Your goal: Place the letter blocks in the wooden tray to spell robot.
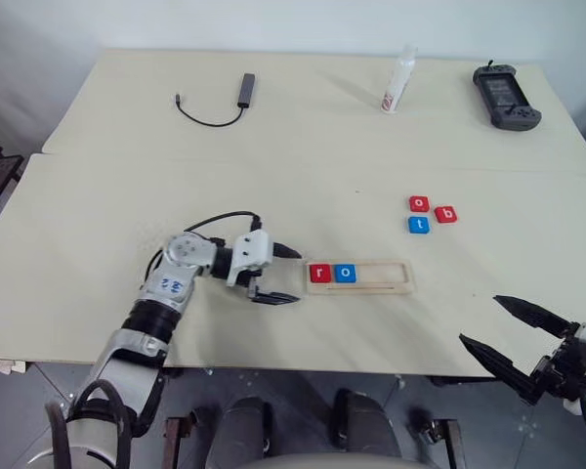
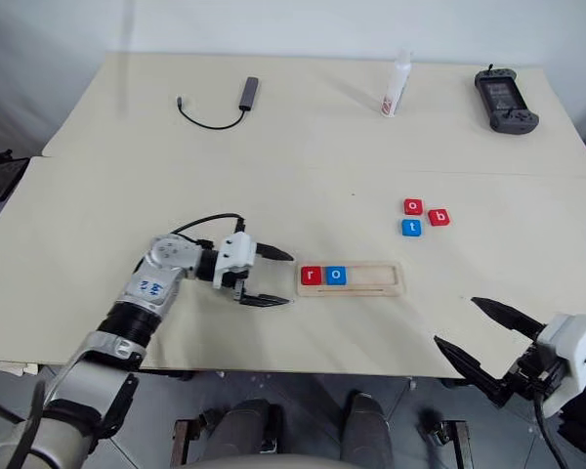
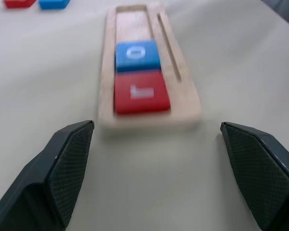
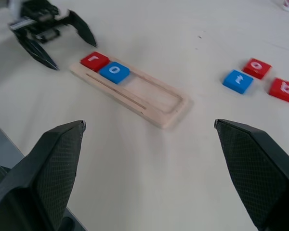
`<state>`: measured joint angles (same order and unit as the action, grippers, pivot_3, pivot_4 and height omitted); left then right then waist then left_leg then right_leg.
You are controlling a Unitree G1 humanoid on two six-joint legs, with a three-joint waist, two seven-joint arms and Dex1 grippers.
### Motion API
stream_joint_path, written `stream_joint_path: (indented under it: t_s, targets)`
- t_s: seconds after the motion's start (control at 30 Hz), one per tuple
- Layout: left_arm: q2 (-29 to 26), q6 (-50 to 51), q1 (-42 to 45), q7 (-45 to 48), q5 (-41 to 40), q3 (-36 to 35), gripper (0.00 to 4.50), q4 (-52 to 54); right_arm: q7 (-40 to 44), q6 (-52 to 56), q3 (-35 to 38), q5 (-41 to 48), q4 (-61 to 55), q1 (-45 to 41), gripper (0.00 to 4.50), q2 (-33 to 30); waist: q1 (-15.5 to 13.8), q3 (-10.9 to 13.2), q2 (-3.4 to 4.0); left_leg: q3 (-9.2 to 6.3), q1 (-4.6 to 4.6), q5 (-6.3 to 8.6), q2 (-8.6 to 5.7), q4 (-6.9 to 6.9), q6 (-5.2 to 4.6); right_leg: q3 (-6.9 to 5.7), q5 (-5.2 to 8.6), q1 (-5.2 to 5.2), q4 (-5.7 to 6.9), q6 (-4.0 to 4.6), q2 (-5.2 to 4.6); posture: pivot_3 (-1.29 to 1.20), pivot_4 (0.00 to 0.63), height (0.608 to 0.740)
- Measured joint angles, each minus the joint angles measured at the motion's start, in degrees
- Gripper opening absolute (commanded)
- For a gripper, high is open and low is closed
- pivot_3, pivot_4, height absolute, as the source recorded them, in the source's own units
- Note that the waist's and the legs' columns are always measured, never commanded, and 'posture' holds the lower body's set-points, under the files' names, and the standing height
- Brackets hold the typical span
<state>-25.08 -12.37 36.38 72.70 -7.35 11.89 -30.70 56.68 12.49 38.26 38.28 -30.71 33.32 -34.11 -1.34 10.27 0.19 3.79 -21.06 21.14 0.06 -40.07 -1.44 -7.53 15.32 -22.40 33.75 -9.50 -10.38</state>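
The wooden tray lies near the table's front middle. A red r block and a blue o block sit in its left end, side by side. Three loose letter blocks lie farther back to the right: a red o, a red b and a blue t. My left gripper is open just left of the tray's left end, holding nothing. My right gripper hangs open at the table's front right edge, well away from the blocks.
At the back of the table lie a grey adapter with a black cable, a white bottle and a black handheld controller. A seam runs across the tabletop behind the loose blocks.
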Motion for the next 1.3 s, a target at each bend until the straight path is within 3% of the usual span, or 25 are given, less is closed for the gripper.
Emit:
stream_joint_path:
  t_s: [0.27,0.37,0.53,0.67,0.8,0.87,1.1,1.3]
  targets:
    - [-6.8,-7.9,-7.3,0.8,-7.9,-13.0,4.47,-3.5,-0.1,-8.8,-0.5,-4.7,11.4,-4.4,4.50,2.9,-0.2,0.0,0.02,-0.03,0.00,0.01,-0.01,-0.01,0.01,0.02,0.01,-0.03,0.05,0.02,-0.04,0.00,0.150,0.740]
    - [-7.0,-4.5,-9.7,0.9,-10.2,-13.8,4.47,0.0,-0.7,-9.6,-1.7,-4.9,13.1,-6.2,4.50,3.4,-0.2,0.0,0.02,-0.03,-0.03,0.01,-0.03,0.00,0.00,-0.01,0.01,-0.03,0.05,0.02,-0.04,0.00,0.150,0.740]
    - [-7.6,7.0,-17.3,-0.2,-16.1,-14.3,4.47,15.5,-3.5,-7.2,-4.7,-5.0,16.0,-14.2,4.50,1.7,0.5,0.0,0.04,-0.07,0.04,0.01,0.03,-0.02,0.01,0.11,0.01,-0.05,0.09,0.02,-0.02,0.00,0.150,0.740]
    - [-7.9,10.3,-19.5,-1.6,-16.7,-14.7,4.47,20.0,-5.7,-1.8,-6.6,-5.3,16.9,-21.0,4.50,-4.6,0.5,0.0,0.07,-0.06,0.10,-0.01,0.07,-0.02,0.02,0.16,0.01,-0.04,0.12,0.02,0.02,0.00,0.150,0.740]
    - [-8.3,12.6,-21.3,-3.7,-17.0,-15.4,4.47,24.0,-10.5,15.1,-14.3,-6.4,20.0,-37.2,4.50,-17.0,1.4,0.1,0.20,-0.13,0.10,-0.03,0.05,-0.06,-0.04,0.31,-0.06,-0.14,0.12,0.04,-0.06,0.00,0.150,0.740]
    - [-7.9,13.4,-21.7,-4.5,-17.2,-15.3,4.47,26.4,-12.2,21.9,-17.1,-6.4,20.5,-44.4,4.50,-19.9,1.2,0.1,0.19,-0.16,0.01,-0.02,0.14,-0.02,0.04,0.02,-0.02,-0.12,0.11,0.13,0.02,0.00,0.150,0.740]
    - [-6.1,15.4,-22.8,-6.8,-17.2,-13.5,4.47,28.6,-16.1,38.2,-31.5,-10.0,30.5,-64.6,4.50,-20.3,1.2,0.1,0.19,-0.01,-0.21,-0.01,-0.03,-0.02,0.02,-0.10,-0.03,-0.14,0.01,0.11,-0.08,0.00,0.150,0.740]
    - [-5.2,14.9,-22.8,-7.2,-17.1,-13.0,4.47,29.4,-16.8,41.0,-36.4,-13.8,34.7,-69.5,4.50,-18.9,1.2,0.1,0.20,-0.03,-0.25,0.00,-0.04,0.04,0.02,-0.18,-0.02,-0.15,-0.06,0.11,-0.07,0.00,0.150,0.740]
